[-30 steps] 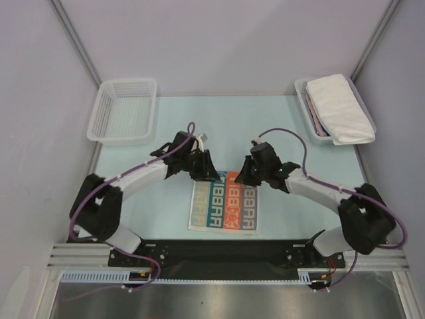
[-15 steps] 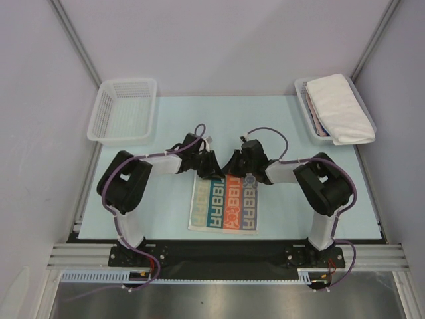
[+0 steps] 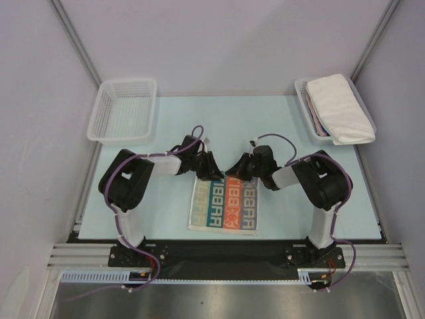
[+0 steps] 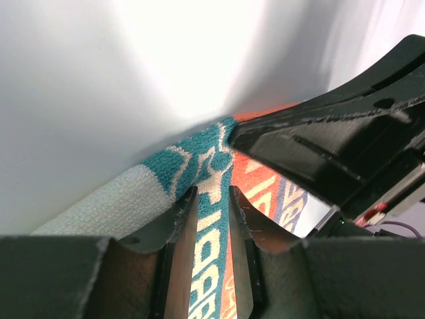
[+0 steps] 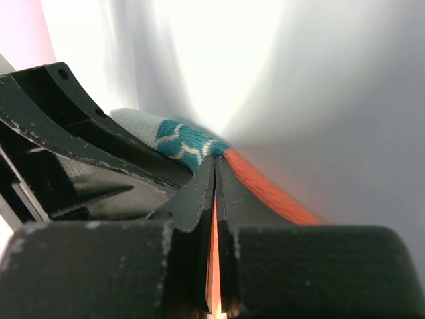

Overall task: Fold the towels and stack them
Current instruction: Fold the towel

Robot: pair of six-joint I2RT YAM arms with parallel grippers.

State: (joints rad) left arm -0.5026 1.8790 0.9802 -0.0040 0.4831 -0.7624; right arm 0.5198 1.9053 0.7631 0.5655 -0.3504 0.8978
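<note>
**While Both Grippers Are at Its Far Edge, the Lettered Towel Lies at the Middle of the Counter's Near Edge**

Where the lettered towel (image 3: 224,206) is spread flat on the pale blue counter (image 3: 166,119), its bands of cream, teal and orange are seen from above, close to the middle of the near edge. At its far edge the two grippers are set side by side. The left gripper (image 3: 211,174) is partly open at the teal band; in the left wrist view a strip of teal and cream cloth (image 4: 192,159) is seen between the two fingers (image 4: 178,226), and the other gripper's black body is seen just beside it. The right gripper (image 3: 234,174) is shut at the orange band; in the right wrist view its fingers (image 5: 196,193) are pressed almost together, with a thin line of orange cloth (image 5: 265,193) seen behind them.

At the far right corner a white towel (image 3: 339,106) is laid folded in a mesh basket (image 3: 300,85), with a pinkish towel (image 3: 319,126) showing beneath it. At the far left corner a second mesh basket (image 3: 126,83) is set.
</note>
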